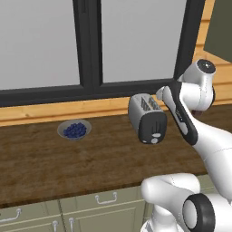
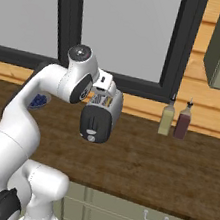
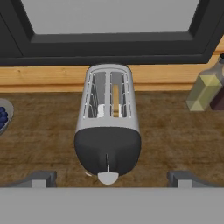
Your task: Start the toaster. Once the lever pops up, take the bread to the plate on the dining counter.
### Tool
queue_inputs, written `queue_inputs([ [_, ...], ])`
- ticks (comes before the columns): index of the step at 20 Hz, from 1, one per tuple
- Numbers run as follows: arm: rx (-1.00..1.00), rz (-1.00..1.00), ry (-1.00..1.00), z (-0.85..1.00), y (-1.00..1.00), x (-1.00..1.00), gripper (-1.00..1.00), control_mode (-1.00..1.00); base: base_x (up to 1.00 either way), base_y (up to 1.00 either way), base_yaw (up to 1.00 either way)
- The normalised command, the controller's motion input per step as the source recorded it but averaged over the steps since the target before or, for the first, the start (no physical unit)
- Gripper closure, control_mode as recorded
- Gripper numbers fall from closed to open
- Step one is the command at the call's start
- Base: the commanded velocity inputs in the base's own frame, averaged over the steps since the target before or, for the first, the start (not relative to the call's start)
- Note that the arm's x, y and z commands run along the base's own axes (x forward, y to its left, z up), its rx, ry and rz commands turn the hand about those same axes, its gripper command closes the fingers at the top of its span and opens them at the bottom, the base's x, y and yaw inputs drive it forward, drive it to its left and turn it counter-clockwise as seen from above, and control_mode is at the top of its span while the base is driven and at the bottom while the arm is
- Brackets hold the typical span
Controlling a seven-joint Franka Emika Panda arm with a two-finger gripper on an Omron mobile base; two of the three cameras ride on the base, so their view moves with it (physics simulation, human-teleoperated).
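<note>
The gripper (image 3: pixel 112 179) is seen in the hand view with its two fingertips spread wide apart and nothing held between them. The toaster (image 3: pixel 108 127) stands directly ahead of and below the gripper, centred between the fingertips, its black end face turned toward the hand. A tan slice of bread (image 3: pixel 115 99) is seated in the slot on the right of the hand view, further from the gripper than the end face. The vertical slot of the end face runs down to the pale half-round lever, which is at the bottom of the slot; the round knob (image 3: pixel 107 177) is a separate part below it. The step in hand is judged to be waiting for the lever to pop up, the toaster being already started. Two bottles (image 3: pixel 205 89) stand off to the right and a bowl (image 3: pixel 3 117) to the left, both well apart from the approach.
</note>
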Motion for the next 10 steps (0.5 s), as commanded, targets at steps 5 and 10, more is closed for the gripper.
queue_inputs([
  [5, 0.00, 0.00, 0.00, 0.00, 0.00, 0.00, -1.00, -1.00, 0.00, 0.00, 0.00],
  [10, 0.00, 0.00, 0.00, 0.00, 0.00, 0.00, -1.00, -1.00, 0.00, 0.00, 0.00],
])
